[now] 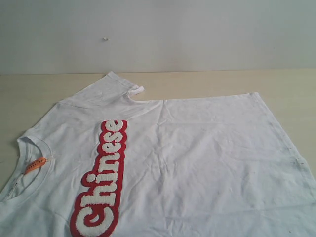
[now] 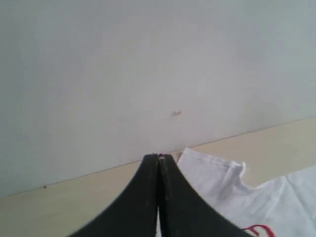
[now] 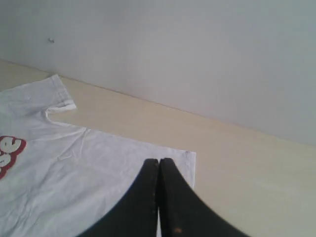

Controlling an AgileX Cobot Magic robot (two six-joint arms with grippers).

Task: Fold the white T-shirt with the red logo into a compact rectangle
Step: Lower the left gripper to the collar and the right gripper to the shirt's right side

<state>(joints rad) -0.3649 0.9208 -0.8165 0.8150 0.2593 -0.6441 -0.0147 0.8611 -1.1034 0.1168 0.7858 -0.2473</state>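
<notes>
Both hands are pressed fully shut with nothing between the jaws: my left hand shows two black fingers meeting tip to tip, and my right hand looks the same. Neither one appears in the exterior view.

Nearest me in that view is the white short-sleeved cotton T-shirt, lying chest up and spread open on the pale beige wooden surface, with its near part cut off by the frame. Its long axis runs across the view, with the ribbed crew neck at the left and the straight hem at the right. A small orange neck tag sits inside the collar.

The red logo patch with fluffy white bubble letters runs crosswise to that axis, spelling "Chinese" from the near edge away from me. The cloth is wrinkled with soft creases all over the body.

Farther back, one short sleeve points toward the plain grey-white wall, its cuff slightly turned up. A tiny speck marks the wall above it.
</notes>
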